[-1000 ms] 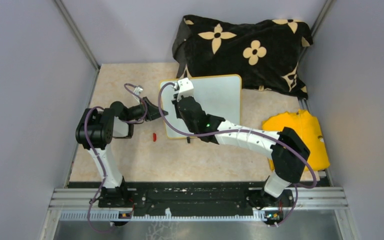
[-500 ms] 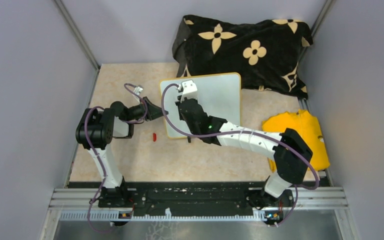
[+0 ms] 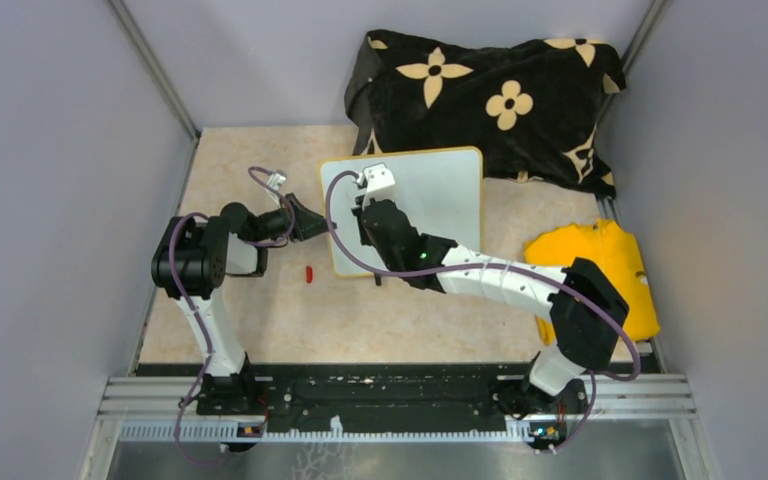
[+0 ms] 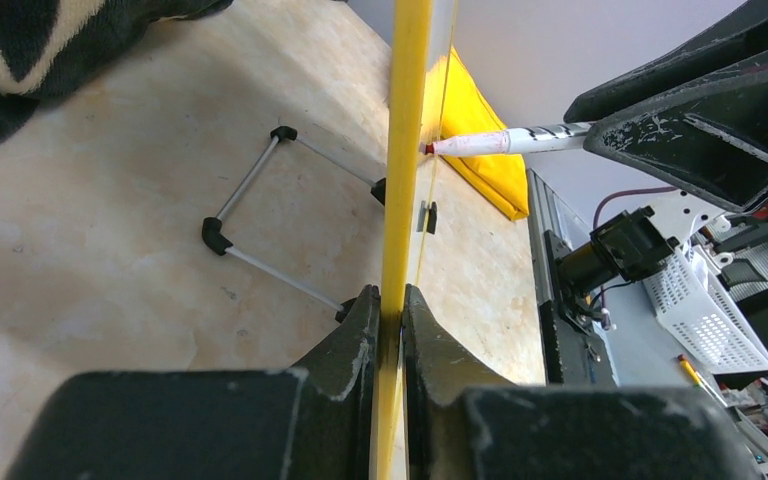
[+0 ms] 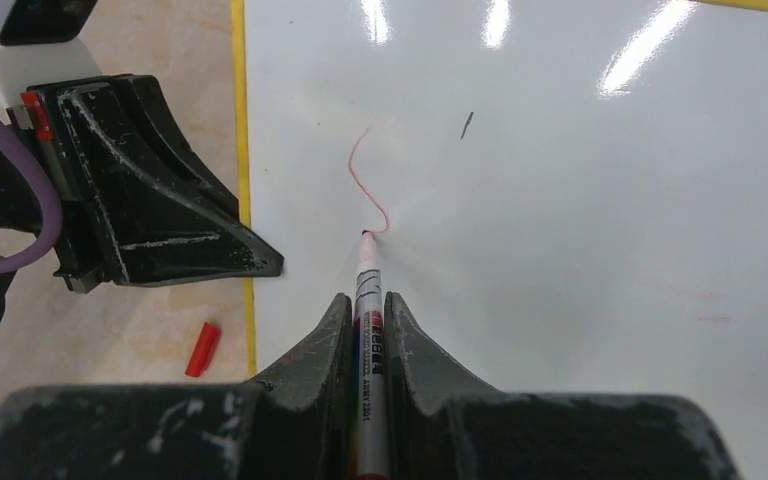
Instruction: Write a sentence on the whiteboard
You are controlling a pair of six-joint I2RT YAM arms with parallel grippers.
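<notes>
We see the left arm rise from its base at the near left, fold at the elbow, and reach sideways to the right, low over the table [image 3: 250, 310]. The left gripper [image 4: 388, 300] meets the left edge of the whiteboard [image 3: 440, 195]. Its jaws stand narrow and pinch the thin yellow frame between them, seen edge-on in the left wrist view.

The right arm leaves its base at the near right, bends at a dark elbow above the yellow cloth [image 3: 620, 265], and stretches in a long line to the left. Its wrist hangs over the left part of the board. The right gripper [image 5: 365, 310] is closed tight on a marker [image 5: 367, 275], which juts forward from between the fingers. The red tip touches the white surface at the lower end of a thin, curved red stroke [image 5: 358, 175], the only red lettering we can make out. A small dark tick sits to the right of the stroke.

The whiteboard stands mid-table between the two arms, tilted, with a wire stand [image 4: 260, 215] behind it and the black flower-patterned cloth [image 3: 490, 90] just beyond its far edge. A small red cap [image 5: 202, 349] lies on the table beside the board's left edge, near the left gripper.
</notes>
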